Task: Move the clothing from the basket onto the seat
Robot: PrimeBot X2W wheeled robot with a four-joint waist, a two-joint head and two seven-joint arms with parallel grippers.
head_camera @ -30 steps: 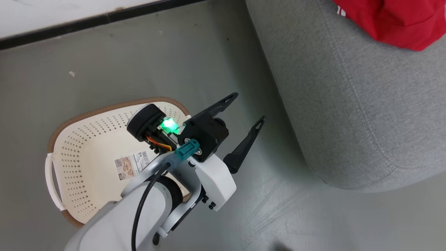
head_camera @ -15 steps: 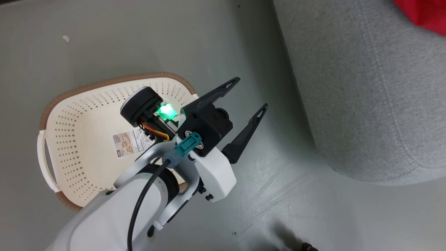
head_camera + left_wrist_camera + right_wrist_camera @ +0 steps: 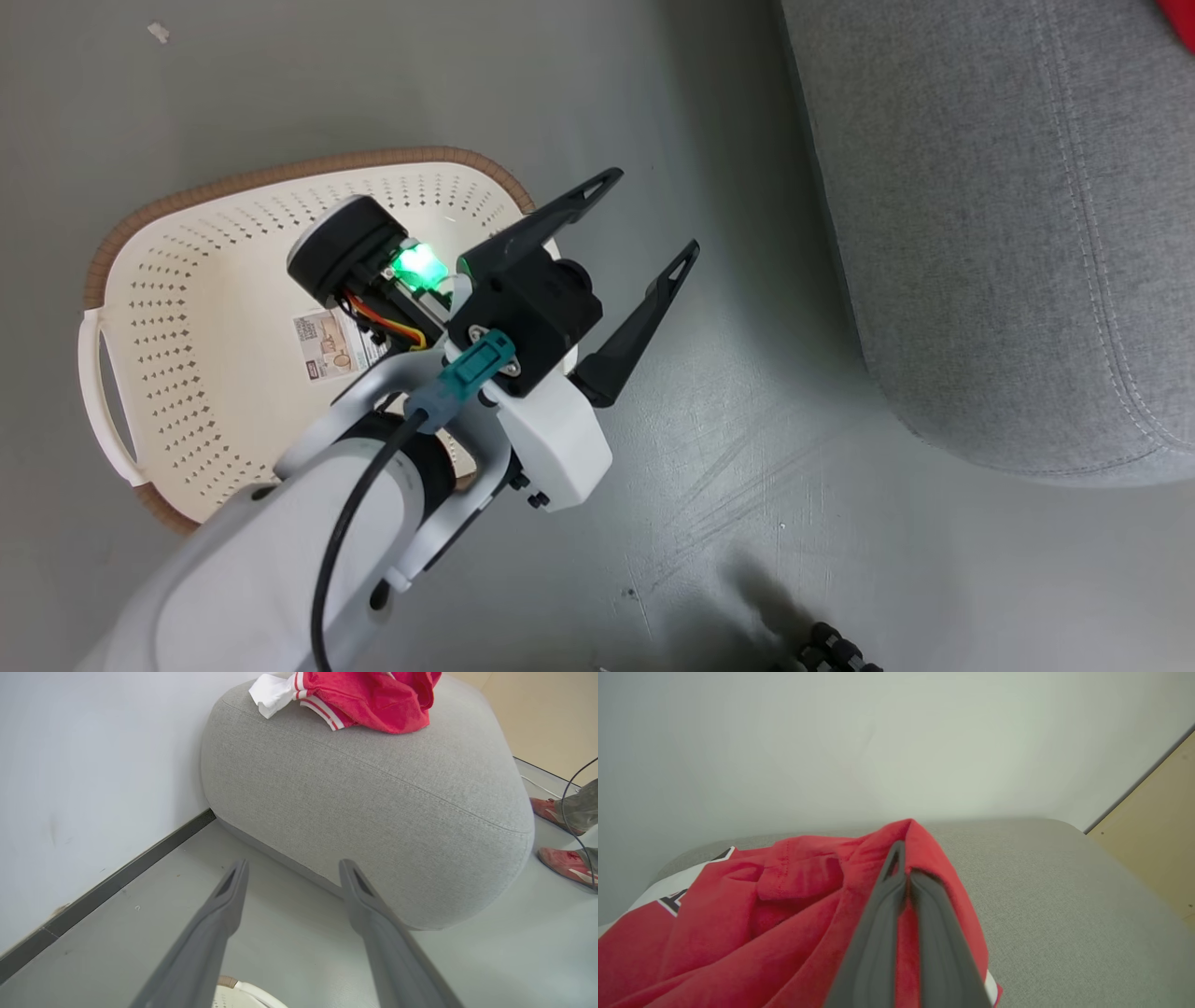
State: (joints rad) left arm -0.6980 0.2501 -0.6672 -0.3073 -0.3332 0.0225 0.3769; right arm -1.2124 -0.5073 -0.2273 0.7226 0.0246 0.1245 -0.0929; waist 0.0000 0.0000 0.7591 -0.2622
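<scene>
Left fingers [image 3: 642, 313] spread wide, centre frame, over the right rim of the basket [image 3: 280, 173]. Bare floor [image 3: 747, 448] separates them from the rounded edge of the seat [image 3: 980, 233]. Right fingers [image 3: 878, 933] pressed together against clothing [image 3: 738, 914] heaped on the seat, possibly pinching it.

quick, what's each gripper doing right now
Left gripper: open, empty.
Right gripper: closed, pinching the clothing on the seat.

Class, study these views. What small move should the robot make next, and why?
Probably open the right gripper. Its jaws look shut on the clothing, which peaks at the fingertips and drapes over the seat. The basket looks empty, with its label bare, so letting go seems to be all that remains.
</scene>
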